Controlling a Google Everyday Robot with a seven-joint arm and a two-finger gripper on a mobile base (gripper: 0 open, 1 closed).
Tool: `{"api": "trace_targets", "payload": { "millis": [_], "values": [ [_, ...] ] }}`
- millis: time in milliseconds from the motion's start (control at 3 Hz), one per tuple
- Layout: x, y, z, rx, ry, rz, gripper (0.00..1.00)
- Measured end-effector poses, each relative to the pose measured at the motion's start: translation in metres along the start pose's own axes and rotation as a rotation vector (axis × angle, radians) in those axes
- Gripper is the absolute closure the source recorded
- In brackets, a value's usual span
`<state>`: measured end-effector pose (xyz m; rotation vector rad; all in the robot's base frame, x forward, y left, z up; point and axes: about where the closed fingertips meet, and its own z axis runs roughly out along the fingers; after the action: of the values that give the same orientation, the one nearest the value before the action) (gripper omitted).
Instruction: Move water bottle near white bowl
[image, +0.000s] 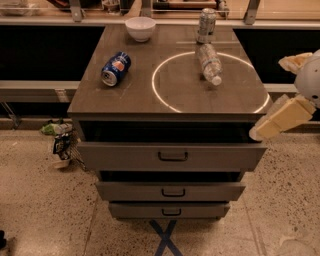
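Note:
The water bottle (209, 63) is clear with a white cap and lies on its side on the cabinet top (130, 95), at the back middle of a glowing ring. The white bowl (140, 28) stands at the back left of the top, well apart from the bottle. My gripper (270, 98) is at the right edge of the view, beside the cabinet's front right corner and off the top. Its cream fingers (283, 118) are spread apart and hold nothing. It is to the right of the bottle and nearer the front.
A blue soda can (116, 69) lies on its side at the left. A silver can (205, 25) stands upright just behind the bottle. The cabinet has three drawers (172, 156) pulled partly out. Litter (61, 142) lies on the floor at the left.

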<state>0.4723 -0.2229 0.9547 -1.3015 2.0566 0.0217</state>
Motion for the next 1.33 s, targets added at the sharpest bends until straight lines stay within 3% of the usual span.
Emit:
{"api": "trace_targets", "payload": {
  "millis": [333,667,1000,1333],
  "values": [
    [-0.001,-0.006,0.021,0.026,-0.154,0.109,0.0],
    [0.001,-0.011,0.034,0.086,-0.285,0.199,0.0],
    [0.011,-0.011,0.021,0.181,-0.359,0.264,0.0],
    [0.032,-0.004,0.0,0.283,-0.347,0.356,0.0]
  ]
}}
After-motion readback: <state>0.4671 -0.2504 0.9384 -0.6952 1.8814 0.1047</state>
